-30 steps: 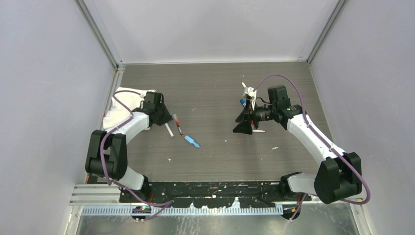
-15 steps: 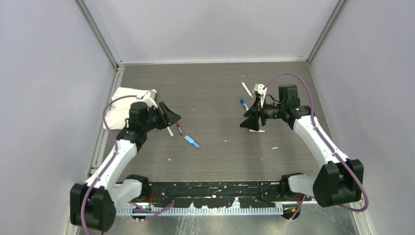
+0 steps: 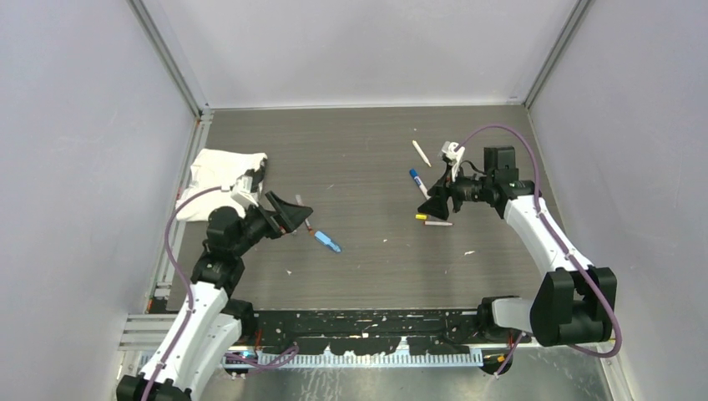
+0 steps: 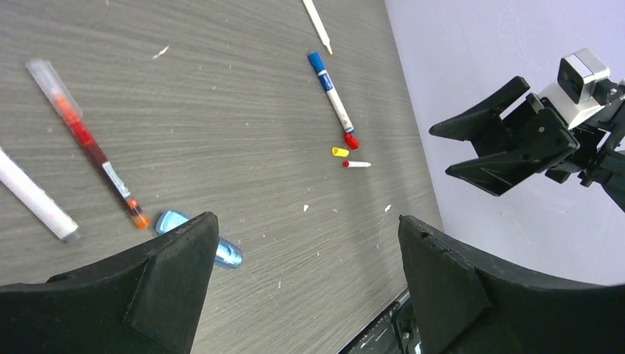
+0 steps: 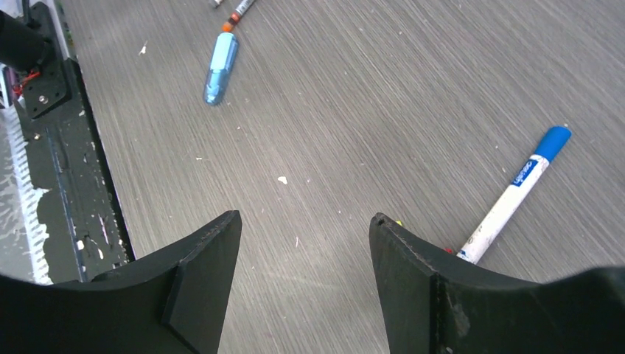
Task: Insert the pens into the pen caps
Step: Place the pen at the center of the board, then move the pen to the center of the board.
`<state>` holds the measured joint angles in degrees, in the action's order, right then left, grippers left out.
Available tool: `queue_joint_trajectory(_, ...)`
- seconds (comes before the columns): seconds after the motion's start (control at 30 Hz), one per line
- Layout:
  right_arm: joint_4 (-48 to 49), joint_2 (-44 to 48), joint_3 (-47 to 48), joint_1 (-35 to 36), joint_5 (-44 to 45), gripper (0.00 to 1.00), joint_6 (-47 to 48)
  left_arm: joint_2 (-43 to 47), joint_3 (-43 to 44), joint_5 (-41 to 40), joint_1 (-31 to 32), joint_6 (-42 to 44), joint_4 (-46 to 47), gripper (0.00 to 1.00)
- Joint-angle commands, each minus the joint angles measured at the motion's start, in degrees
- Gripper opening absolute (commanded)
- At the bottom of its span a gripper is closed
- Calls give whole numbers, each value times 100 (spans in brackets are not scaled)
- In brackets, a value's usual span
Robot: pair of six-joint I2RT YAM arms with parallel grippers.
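Note:
My left gripper (image 3: 291, 214) (image 4: 306, 221) hangs wide open over the table's left half, holding nothing. Just ahead of it lie a pen with a red barrel and clear cap (image 4: 88, 144) and a white pen (image 4: 37, 199). My right gripper (image 3: 431, 203) (image 5: 306, 217) is open and empty too, well above the table over the right half. Beside it lie a white pen with a blue cap (image 3: 417, 179) (image 5: 516, 195) and red end, a yellow pen cap (image 3: 420, 216) (image 4: 339, 152) and a short white piece with a red tip (image 3: 437, 223) (image 4: 357, 164). A thin white pen (image 3: 421, 153) lies farther back.
A chunky light-blue oblong piece (image 3: 328, 241) (image 5: 220, 68) lies between the arms. A crumpled white cloth (image 3: 219, 170) sits at the back left by the wall. Small white flecks dot the table. The black rail (image 5: 66, 162) runs along the near edge.
My left arm has drawn back toward the near edge and its jaws have opened wide. My right gripper has shifted right, uncovering the yellow cap and the short red-tipped piece.

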<state>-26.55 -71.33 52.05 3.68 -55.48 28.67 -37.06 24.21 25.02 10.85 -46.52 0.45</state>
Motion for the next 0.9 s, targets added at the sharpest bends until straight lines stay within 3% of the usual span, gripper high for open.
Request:
queue_joint_trajectory(0.0,-81,-112,149,-77,73,70,195,134,-329,224,-31,-340,456,89)
queue_joint_trajectory(0.13,-147,-187,108,-68,-263,69,287,-36,-376,670,-7,-401,332,70)
queue_joint_trajectory(0.23,-189,-250,120,-65,-300,69,321,-330,-62,439,288,165,-599,57)
queue_joint_trajectory(0.43,-228,-294,139,-68,-357,69,333,-1380,836,-2475,2384,1577,-2106,56)
queue_joint_trajectory(0.57,-253,-293,147,-69,-411,69,333,-2810,1811,-3121,3071,2424,-3003,54)
queue_joint_trajectory(0.67,-297,-296,164,-69,-441,69,341,-3671,2585,-3163,3081,2902,-3875,36)
queue_joint_trajectory(0.73,-327,-293,180,-64,-453,69,375,-4127,3026,-3299,3081,2949,-4303,15)
queue_joint_trajectory(0.87,-406,-270,218,-65,-478,69,418,-4920,3336,-3059,3081,2982,-4509,1)
